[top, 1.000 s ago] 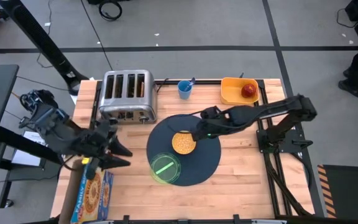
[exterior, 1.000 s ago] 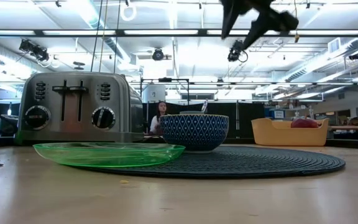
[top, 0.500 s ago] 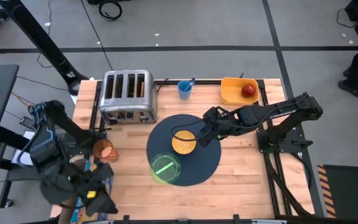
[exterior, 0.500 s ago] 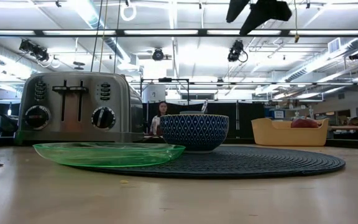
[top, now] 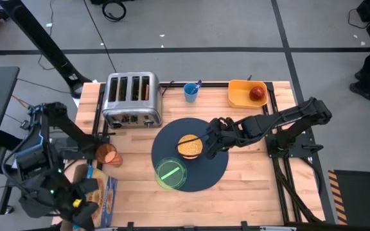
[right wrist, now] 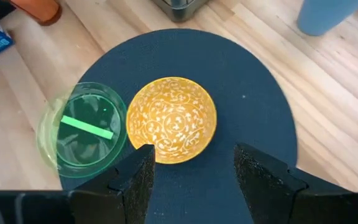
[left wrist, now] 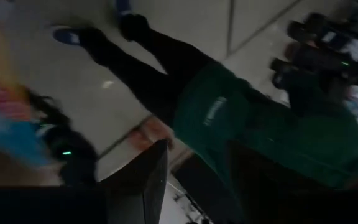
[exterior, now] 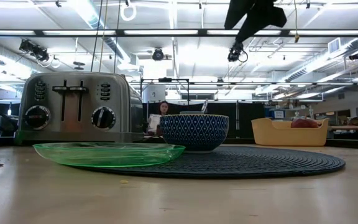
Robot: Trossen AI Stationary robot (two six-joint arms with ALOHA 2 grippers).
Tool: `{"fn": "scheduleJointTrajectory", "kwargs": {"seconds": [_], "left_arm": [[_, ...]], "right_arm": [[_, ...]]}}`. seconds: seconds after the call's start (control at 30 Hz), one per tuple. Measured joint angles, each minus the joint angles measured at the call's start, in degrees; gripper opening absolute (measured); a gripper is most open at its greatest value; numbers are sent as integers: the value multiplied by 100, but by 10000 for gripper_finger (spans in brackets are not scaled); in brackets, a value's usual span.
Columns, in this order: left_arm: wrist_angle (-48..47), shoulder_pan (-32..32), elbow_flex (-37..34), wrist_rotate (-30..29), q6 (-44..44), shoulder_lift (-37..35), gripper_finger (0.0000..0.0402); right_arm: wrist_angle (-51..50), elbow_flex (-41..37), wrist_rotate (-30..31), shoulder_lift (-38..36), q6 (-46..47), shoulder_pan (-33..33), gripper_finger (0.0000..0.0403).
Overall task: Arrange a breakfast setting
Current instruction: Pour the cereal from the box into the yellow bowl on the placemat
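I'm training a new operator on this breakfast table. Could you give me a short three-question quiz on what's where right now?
1. True or false: the apple lies in the yellow bin.
2. What does the right tool hover over? A) toaster B) bowl C) blue cup
3. Fill in: the green plate lies partly on the ____.

Key: 1 true. 2 B, the bowl; toaster and blue cup stand farther back. 3 mat.

bare mat point(top: 214, 163) right of bowl point(top: 189, 146)
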Motion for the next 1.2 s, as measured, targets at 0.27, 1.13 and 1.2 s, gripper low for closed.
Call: {"fn": "scheduleJointTrajectory", "kwargs": {"seconds": [0.27, 1.13, 1.2], "left_arm": [[-1274, -24, 0, 87, -117, -506, 154], [-2658, 420, -1148, 885, -34, -534, 142], [-2414, 420, -1285, 889, 37, -532, 140]], "right_arm": [[156, -346, -232, 2, 257, 3, 223], [1312, -365, -373, 2, -843, -163, 223], [1717, -365, -416, 2, -1727, -46, 224]]}}
